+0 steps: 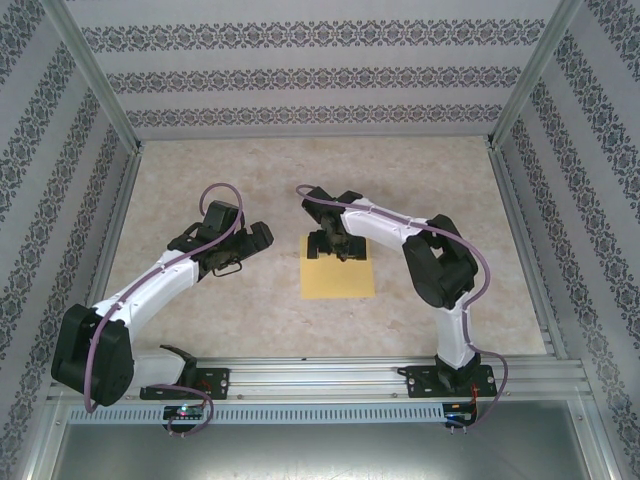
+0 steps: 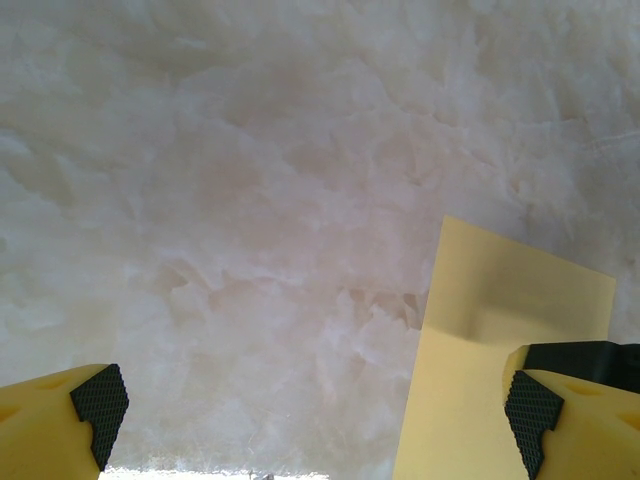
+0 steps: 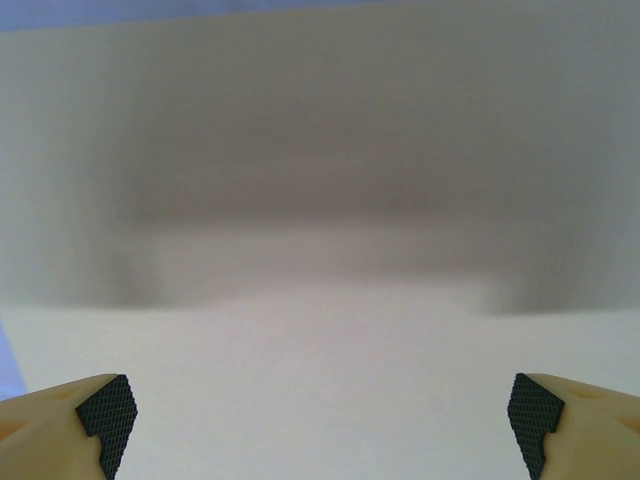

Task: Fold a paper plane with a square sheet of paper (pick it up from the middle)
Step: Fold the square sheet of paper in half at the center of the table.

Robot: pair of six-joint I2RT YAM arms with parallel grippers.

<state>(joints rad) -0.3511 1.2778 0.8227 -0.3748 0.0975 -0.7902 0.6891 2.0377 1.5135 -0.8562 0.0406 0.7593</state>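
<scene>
Marbled beige desk carries the yellow square sheet of paper, lying flat near the centre. Right fingers are spread wide, low over the sheet's far edge. Left fingers are spread too, at its left edge, mostly over bare desk.

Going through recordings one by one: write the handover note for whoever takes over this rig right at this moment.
Left gripper: open, empty, over bare table, just left of the square sheet of paper.
Right gripper: open, empty, low over the sheet's far part.
Sheet: flat on the table between the arms, no fold visible.
Done: nothing visible.
Left: pick the sheet up from its middle, then make every fold of the plane.
</scene>
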